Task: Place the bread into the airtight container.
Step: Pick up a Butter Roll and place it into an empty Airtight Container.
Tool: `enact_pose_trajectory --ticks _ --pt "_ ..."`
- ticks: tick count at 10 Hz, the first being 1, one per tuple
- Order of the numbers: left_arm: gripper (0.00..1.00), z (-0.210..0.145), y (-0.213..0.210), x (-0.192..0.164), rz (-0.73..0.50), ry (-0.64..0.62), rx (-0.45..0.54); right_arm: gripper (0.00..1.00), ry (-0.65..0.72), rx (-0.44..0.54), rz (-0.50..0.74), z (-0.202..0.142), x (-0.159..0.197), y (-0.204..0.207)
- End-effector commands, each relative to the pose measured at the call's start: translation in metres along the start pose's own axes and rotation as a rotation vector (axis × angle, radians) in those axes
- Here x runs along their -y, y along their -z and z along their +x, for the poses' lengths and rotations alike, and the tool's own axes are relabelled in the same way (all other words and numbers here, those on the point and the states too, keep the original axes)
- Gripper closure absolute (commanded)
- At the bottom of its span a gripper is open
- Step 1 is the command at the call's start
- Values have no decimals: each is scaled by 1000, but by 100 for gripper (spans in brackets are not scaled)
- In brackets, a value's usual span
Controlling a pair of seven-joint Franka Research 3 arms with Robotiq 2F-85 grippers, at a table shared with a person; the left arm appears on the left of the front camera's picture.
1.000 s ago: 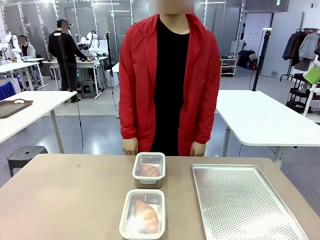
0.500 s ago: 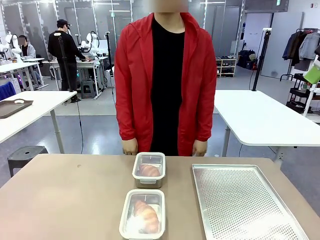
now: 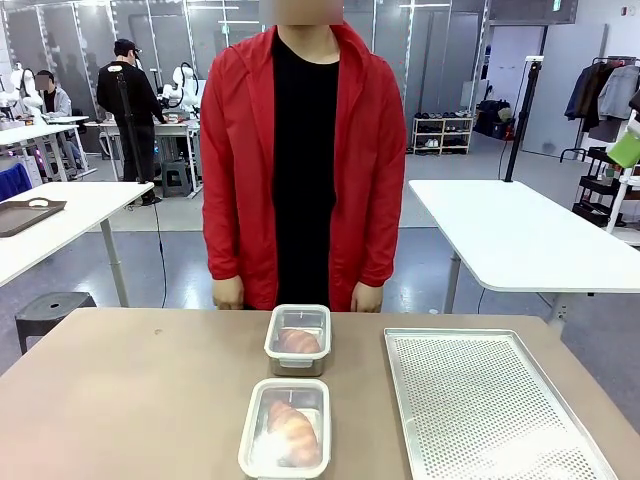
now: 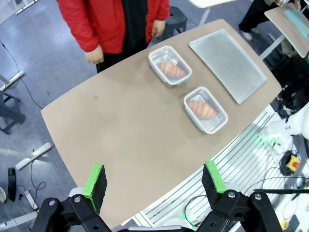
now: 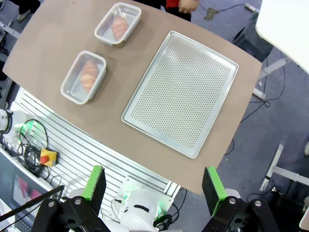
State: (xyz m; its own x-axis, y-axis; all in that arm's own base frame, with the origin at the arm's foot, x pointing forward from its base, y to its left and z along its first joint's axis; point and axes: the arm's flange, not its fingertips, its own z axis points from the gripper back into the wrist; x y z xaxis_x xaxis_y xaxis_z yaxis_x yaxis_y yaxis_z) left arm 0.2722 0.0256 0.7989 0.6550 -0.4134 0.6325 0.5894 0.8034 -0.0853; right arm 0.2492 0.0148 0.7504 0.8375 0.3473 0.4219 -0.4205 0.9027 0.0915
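Two clear containers stand in a row on the brown table. The near container [image 3: 286, 428] holds a croissant [image 3: 292, 431]; the far container [image 3: 298, 339] holds another croissant [image 3: 298, 342]. Both also show in the left wrist view, near container [image 4: 205, 109] and far container [image 4: 169, 65], and in the right wrist view, near container [image 5: 83, 77] and far container [image 5: 118, 23]. My left gripper [image 4: 153, 181] hangs open high above the table with nothing between its fingers. My right gripper [image 5: 152, 186] is open too, high above the table's near edge.
A perforated metal tray [image 3: 487, 404] lies bare on the table's right half. A person in a red jacket [image 3: 292, 160] stands at the far edge, hands [image 3: 229, 292] hanging by the table. The table's left half [image 3: 120, 400] is bare.
The person has shifted to the picture's left along the far edge. The containers, croissants and tray have not moved.
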Motion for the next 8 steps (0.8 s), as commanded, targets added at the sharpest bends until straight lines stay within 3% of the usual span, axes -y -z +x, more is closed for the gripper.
enact_pose_trajectory --ticks 1,8 --pt "0 1 -1 0 -7 20 8 0 -15 2 -14 1 3 -1" --pt "0 1 -1 0 -7 20 8 0 -15 2 -14 1 3 -1"
